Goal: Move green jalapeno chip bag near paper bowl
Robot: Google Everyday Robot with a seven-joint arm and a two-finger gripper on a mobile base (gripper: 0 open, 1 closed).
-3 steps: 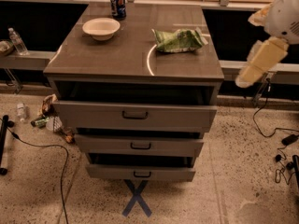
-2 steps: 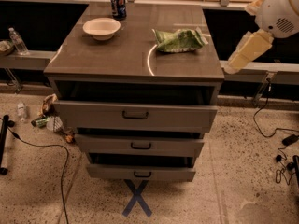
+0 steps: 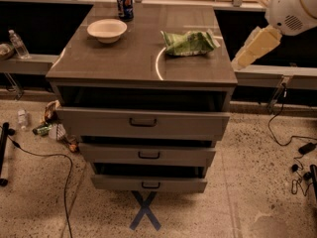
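Comparing this moment with a second ago, you will find one real change: the gripper (image 3: pixel 253 47) has climbed and drifted left. It now hangs in the air just off the right edge of the cabinet top (image 3: pixel 124 61), level with the green jalapeno chip bag (image 3: pixel 190 42) but apart from it. You cannot tell whether the gripper is open or closed, as only its cream-coloured outer side shows. It carries nothing that you can see. The white rounded arm housing (image 3: pixel 293 6) above it has come further into view at the upper right.

Nothing on the cabinet has moved. The green jalapeno chip bag lies crumpled and flat on the right half of the top, about midway between front and back. The paper bowl (image 3: pixel 107 30) sits upright on the left half, well apart from the bag, with bare surface between them. The blue soda can (image 3: pixel 125 4) stands upright behind the bowl, near it but not touching.

Counting for you: one bag, one bowl, one can, one gripper. Below the top are three drawers (image 3: pixel 143 124), each pulled partly out. One blue X (image 3: pixel 145 210) is taped on the floor in front of them. One clear bottle (image 3: pixel 18 43) stands on the ledge at the left.
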